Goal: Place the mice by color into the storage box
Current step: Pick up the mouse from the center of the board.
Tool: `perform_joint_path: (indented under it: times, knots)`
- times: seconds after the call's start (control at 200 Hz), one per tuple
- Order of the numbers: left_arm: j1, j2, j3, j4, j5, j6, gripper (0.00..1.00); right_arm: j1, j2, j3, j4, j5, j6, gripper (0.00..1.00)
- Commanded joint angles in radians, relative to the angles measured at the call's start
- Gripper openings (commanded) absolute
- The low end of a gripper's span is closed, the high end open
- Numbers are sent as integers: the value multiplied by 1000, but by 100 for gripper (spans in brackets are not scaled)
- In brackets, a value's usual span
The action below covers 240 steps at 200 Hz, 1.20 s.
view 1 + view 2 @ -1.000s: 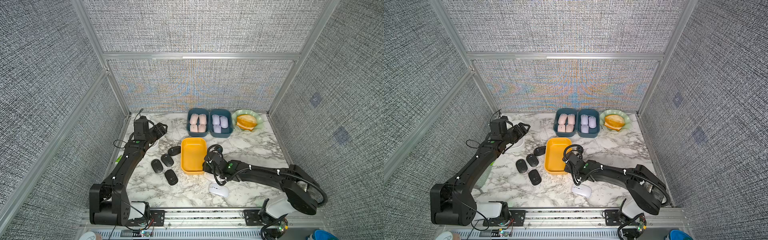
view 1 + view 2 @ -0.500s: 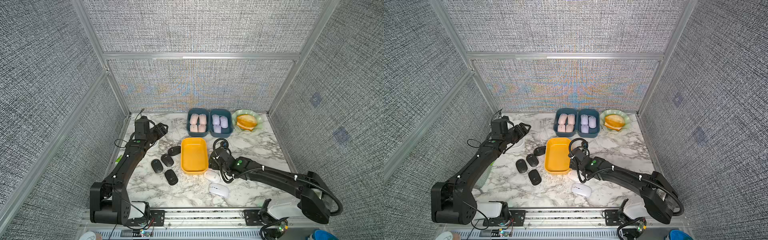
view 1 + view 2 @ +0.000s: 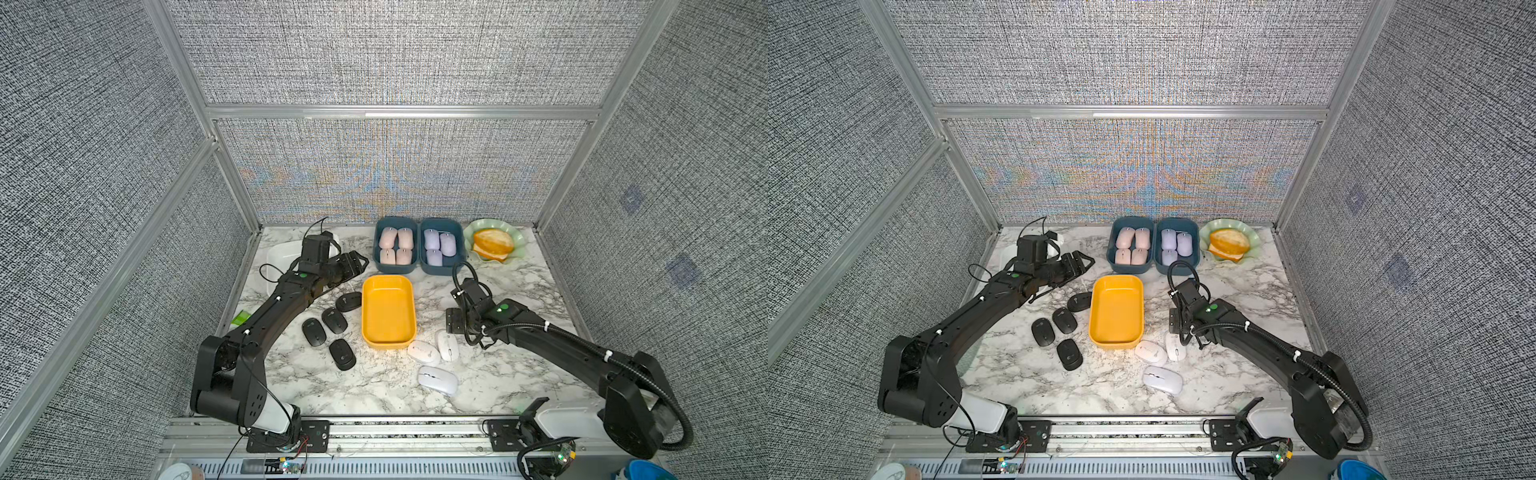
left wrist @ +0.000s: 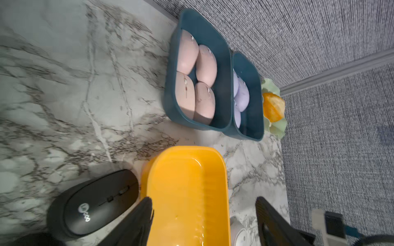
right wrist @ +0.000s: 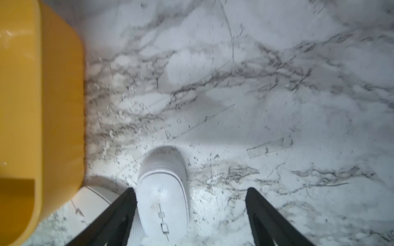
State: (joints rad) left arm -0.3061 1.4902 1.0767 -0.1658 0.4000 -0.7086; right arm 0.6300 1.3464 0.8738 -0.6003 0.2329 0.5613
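Beside yellow box, white mouse lies between parted right jaws.

Robot lab test cell.
I'm looking at grey woven panels in aluminium bars, boxing in a marble-print tabletop.

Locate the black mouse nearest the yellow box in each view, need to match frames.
In a top view: black mouse beside the yellow box, at its far corner on the left arm's side.
In a top view: same spot.
Left wrist: close up, right beside the box.
Right wrist: not in it.
Shared landmark: the yellow box, in all four.
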Motion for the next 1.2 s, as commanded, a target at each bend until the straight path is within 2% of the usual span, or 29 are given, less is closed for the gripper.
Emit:
perform_joint_path:
  times: [0.0, 0.135, 0.305, 0.57, 0.775, 0.986, 1.196]
  knots:
    - [-6, 0, 5, -9, 34, 17, 78, 0, 32, -20, -37, -65, -24, 84]
    - [-8, -3, 3, -9, 30, 18, 78, 2, 80, -40, 5, -111, -31, 85]
    - [-8, -6, 5, -15, 15, 24, 78, 48, 108, -22, 15, -103, -27, 85]
    - [-9, -14, 13, -29, -4, 33, 78, 254, 109, 44, -70, 55, -33, 84]
    - [-8, -19, 5, -21, -13, 29, 78, 389, 147, 43, -22, 51, -76, 84]
    - [-8, -20, 6, -26, -22, 34, 78, 401, 240, 44, 48, 68, -119, 89]
    - [-8, -22, 9, -30, -33, 38, 78, 374, 282, 72, 96, 80, -153, 90]
